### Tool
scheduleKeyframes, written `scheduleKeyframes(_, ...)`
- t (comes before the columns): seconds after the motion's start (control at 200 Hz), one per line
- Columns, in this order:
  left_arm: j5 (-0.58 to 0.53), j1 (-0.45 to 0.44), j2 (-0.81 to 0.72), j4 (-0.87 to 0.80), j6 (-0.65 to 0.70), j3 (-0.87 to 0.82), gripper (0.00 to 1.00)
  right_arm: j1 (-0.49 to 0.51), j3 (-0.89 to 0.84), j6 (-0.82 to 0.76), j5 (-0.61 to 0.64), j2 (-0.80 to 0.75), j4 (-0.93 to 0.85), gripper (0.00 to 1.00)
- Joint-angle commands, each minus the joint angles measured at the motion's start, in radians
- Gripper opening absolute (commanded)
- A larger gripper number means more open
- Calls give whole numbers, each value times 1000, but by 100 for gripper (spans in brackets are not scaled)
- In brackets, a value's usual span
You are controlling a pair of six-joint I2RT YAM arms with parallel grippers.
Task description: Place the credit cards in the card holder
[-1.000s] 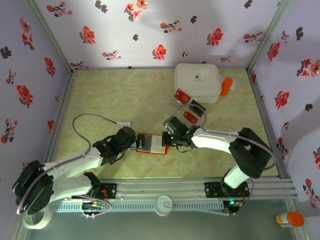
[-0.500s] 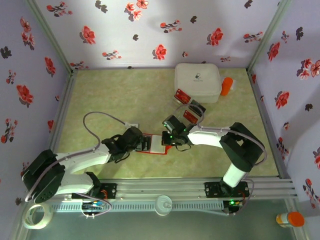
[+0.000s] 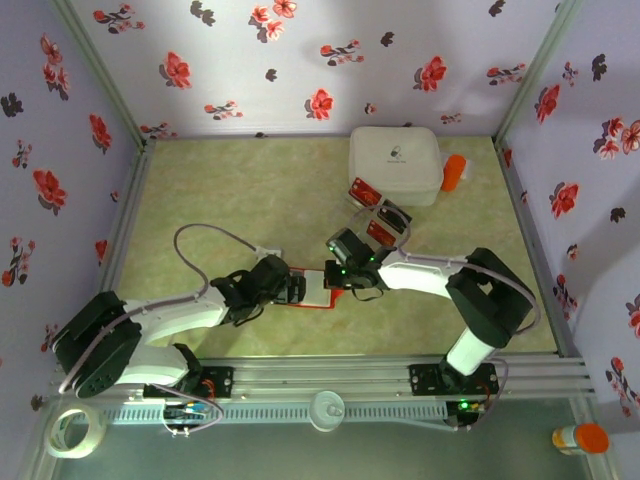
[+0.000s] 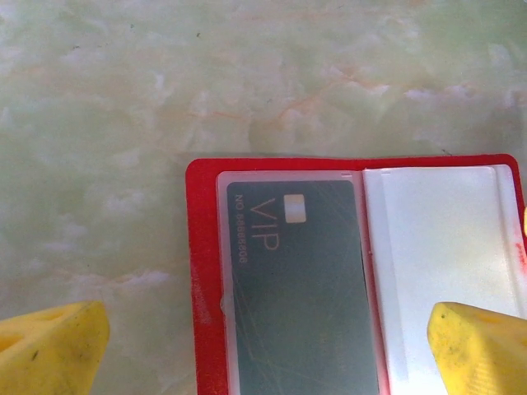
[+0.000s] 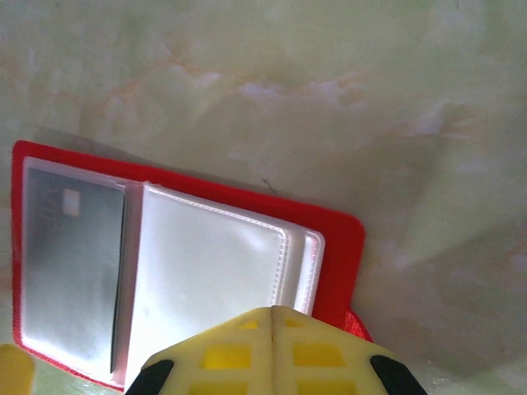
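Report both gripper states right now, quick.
Left gripper: open wide above the open card holder, empty.
Right gripper: shut, nothing visible between its fingers, tips at the card holder's edge.

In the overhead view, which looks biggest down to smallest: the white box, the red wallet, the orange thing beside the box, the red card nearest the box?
1. white box
2. red wallet, though partly hidden
3. orange thing and red card: they look about alike, so I won't rank them.
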Motion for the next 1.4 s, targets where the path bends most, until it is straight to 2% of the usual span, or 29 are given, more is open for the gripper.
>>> scheduleKeyframes(0.0,-1,-10,16,15,-16,-6,100,-8,31,-21,24,-15,-22,1)
scheduleKeyframes(0.315,-2,-13,34,26,-17,-11,100,-7,66,-28,-1,79,-7,1)
scheduleKeyframes(0.545,-1,-15,45,37,-16,-12,100,-2,76,1,-67,154,50,0)
scheduleKeyframes(0.92,-1,-29,38,61,-21,-21,100,8,60,34,-77,140,92,0)
scheduleKeyframes(1.395,-2,-65,-48,139,-54,-96,100,10,39,83,-124,138,165,0)
